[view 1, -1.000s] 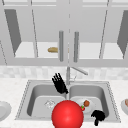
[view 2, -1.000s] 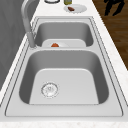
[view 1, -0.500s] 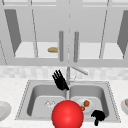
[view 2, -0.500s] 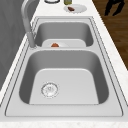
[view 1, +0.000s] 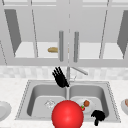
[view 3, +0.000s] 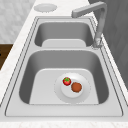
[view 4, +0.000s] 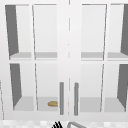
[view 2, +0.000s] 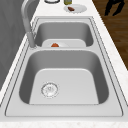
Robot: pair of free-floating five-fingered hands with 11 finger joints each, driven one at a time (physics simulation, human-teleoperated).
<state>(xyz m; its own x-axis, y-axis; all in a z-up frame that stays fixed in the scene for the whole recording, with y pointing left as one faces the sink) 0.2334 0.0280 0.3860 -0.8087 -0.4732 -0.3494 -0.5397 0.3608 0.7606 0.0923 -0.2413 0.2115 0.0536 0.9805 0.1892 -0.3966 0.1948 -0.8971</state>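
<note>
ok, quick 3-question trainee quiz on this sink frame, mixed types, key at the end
1. True or false: the plate in the right basin holds two food items.
2. The left hand is: A) curled round the faucet, B) open, fingers straight, beside the faucet, C) resting in the left basin.
3. Fill in: the right hand hangs by the sink's ____ edge, fingers curled.

Key: 1 true; 2 B; 3 front

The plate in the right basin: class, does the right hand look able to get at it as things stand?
Probably yes. The right hand hangs, fingers curled, over the sink's front rim beside the plate, which lies open in the basin; the red ball sits off to its left.
</note>
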